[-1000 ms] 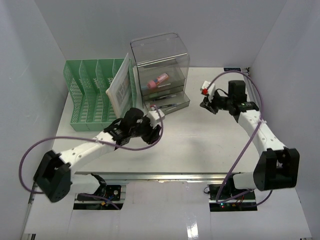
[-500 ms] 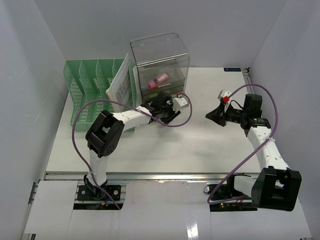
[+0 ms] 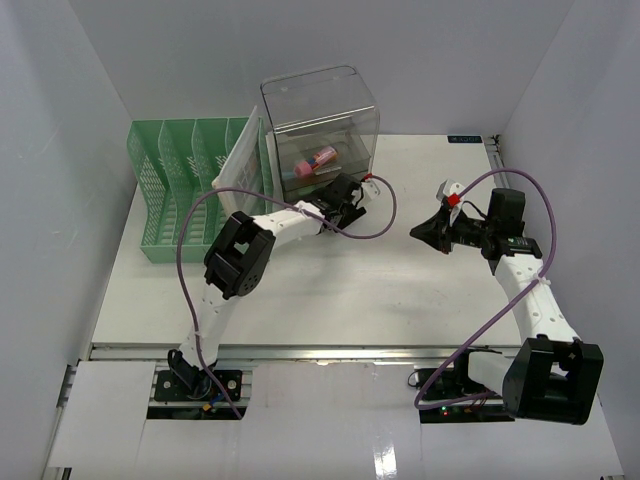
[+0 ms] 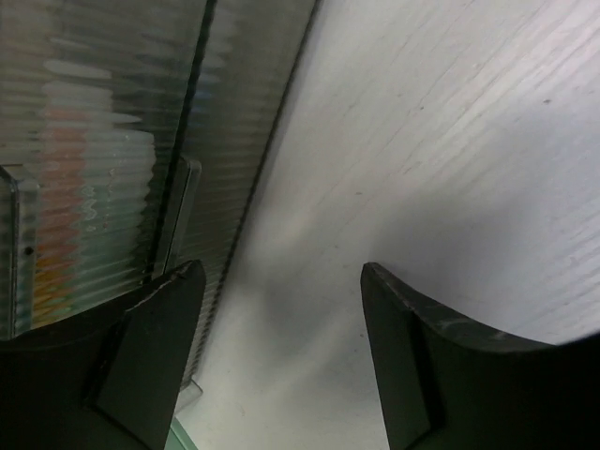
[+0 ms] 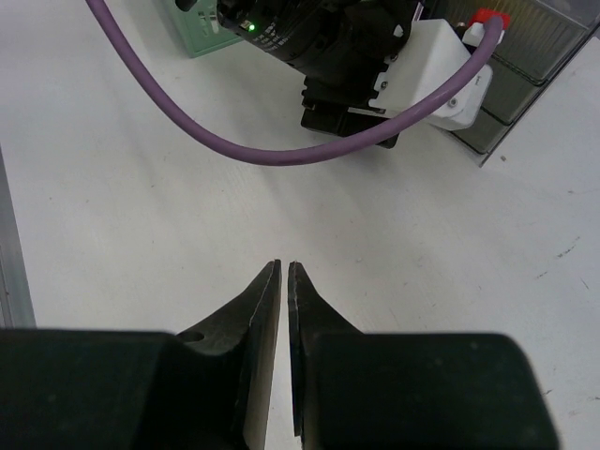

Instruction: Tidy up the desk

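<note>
Desk (image 3: 380, 290): large white flat rectangular tabletop, under both arms.
Left gripper (image 4: 278, 281): fingers spread, empty, at the clear grey plastic drawer box's (image 3: 320, 110) 6 o'clock, perhaps touching.
Right gripper (image 5: 284, 269): fingers pressed together, empty, 3 o'clock side.

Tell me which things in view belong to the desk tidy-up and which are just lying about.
In the job: large white flat desk; clear grey plastic drawer box the open left claw faces.
Just there: green mesh file rack; purple cables; shut right claw.
</note>
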You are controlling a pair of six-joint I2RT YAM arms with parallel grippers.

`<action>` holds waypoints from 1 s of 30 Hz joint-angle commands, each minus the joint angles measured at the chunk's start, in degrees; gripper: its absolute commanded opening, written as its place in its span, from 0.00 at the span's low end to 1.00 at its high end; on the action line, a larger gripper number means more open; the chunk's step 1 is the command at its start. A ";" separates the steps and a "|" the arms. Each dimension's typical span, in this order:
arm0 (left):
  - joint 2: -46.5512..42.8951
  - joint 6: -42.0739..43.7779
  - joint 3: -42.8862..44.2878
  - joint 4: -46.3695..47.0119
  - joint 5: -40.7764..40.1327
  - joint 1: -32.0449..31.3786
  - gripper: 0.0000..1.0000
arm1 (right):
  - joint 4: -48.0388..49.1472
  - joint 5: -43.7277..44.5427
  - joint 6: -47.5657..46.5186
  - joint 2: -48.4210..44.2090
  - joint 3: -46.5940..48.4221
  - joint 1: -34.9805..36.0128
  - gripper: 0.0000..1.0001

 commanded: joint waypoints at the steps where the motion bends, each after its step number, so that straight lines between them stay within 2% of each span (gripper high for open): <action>1: -0.21 0.71 3.37 -1.02 -7.61 0.70 0.86 | 1.32 -1.19 0.50 -0.98 -0.20 -0.49 0.13; 4: -0.79 -1.06 3.47 -1.69 -6.36 0.61 0.87 | 1.32 -1.11 0.42 -0.98 -0.37 -0.66 0.13; 8: -7.02 -4.21 -0.57 -1.24 0.58 -1.10 0.84 | 1.11 -0.42 -0.07 -1.25 -0.57 -0.76 0.14; 10: -12.08 -5.95 -6.01 -0.61 8.22 -2.76 0.84 | 0.71 0.37 -0.62 -1.33 -0.81 -0.84 0.19; 14: -25.51 -14.06 -14.36 0.71 18.51 -4.90 0.85 | -1.44 2.70 -0.68 -1.16 -0.69 -0.99 0.47; 16: -31.16 -19.81 -20.69 3.39 24.48 -4.93 0.94 | -2.46 3.86 -1.01 -1.49 -0.67 -1.03 0.57; 17: -36.86 -22.51 -25.64 4.53 26.41 -4.93 0.97 | -2.54 4.29 -1.23 -2.05 -0.95 -1.10 0.65; 19: -47.39 -26.22 -34.20 7.81 27.71 -4.85 0.98 | -1.81 5.76 -0.21 -3.02 -1.51 -1.18 0.92; 20: -51.80 -27.83 -37.46 8.77 28.34 -4.74 0.98 | -1.29 6.49 0.48 -3.81 -1.89 -1.19 0.94; 21: -55.83 -29.35 -40.26 9.40 29.00 -4.60 0.98 | -0.73 7.20 1.23 -4.75 -2.32 -1.19 0.91; 24: -68.76 -32.16 -48.27 9.56 30.81 -3.63 0.98 | 1.32 12.10 5.10 -6.31 -3.76 -1.11 0.90; 30: -89.85 -33.43 -58.82 3.23 26.35 -2.68 0.98 | 3.23 20.07 14.37 -7.79 -4.83 -1.16 0.90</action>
